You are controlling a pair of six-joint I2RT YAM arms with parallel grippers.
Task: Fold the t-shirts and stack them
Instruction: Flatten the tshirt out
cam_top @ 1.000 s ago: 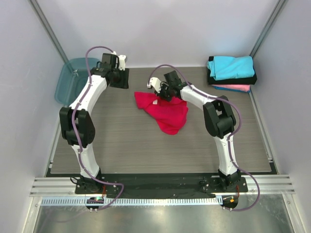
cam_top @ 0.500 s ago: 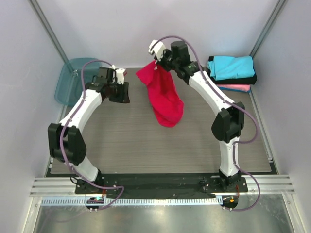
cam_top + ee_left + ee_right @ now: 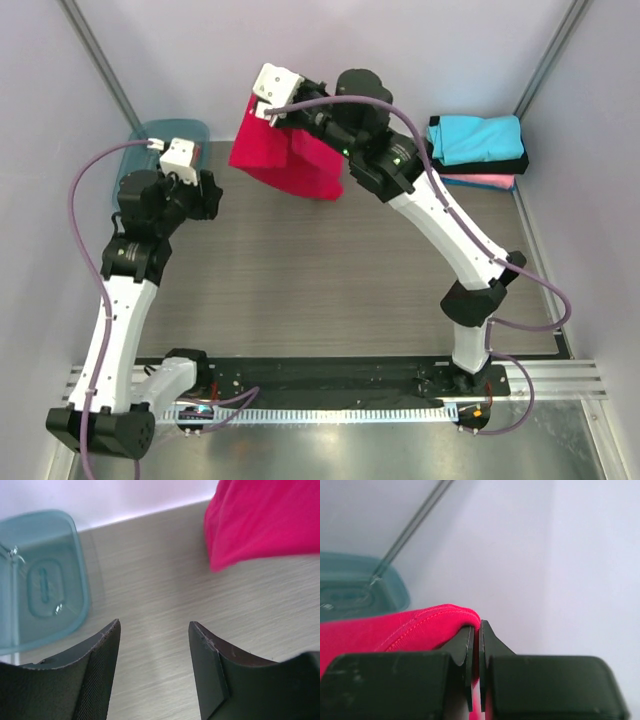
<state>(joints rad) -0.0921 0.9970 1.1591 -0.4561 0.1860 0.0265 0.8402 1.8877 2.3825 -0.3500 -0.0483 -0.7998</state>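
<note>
My right gripper point(image 3: 268, 112) is shut on the hem of the bright red t-shirt point(image 3: 290, 158) and holds it high above the table's back left; the cloth hangs down in a bunch. In the right wrist view the red hem point(image 3: 415, 625) is pinched between the closed jaws of the right gripper point(image 3: 476, 630). My left gripper point(image 3: 205, 195) is open and empty, high over the table at the left; in the left wrist view point(image 3: 154, 630) its fingers point(image 3: 102, 660) frame bare table, with the red shirt point(image 3: 260, 520) hanging at the upper right. Folded cyan point(image 3: 476, 136), black point(image 3: 478, 164) and pink point(image 3: 480, 181) shirts are stacked at the back right.
A translucent teal bin point(image 3: 150, 150) lies at the back left corner, also in the left wrist view point(image 3: 40, 580). The grey wood-grain table point(image 3: 330, 290) ends at a metal rail along the near edge. White walls close in on three sides.
My right gripper has lifted the red shirt off the table and carried it up and to the left. My left arm has drawn back towards the near left.
</note>
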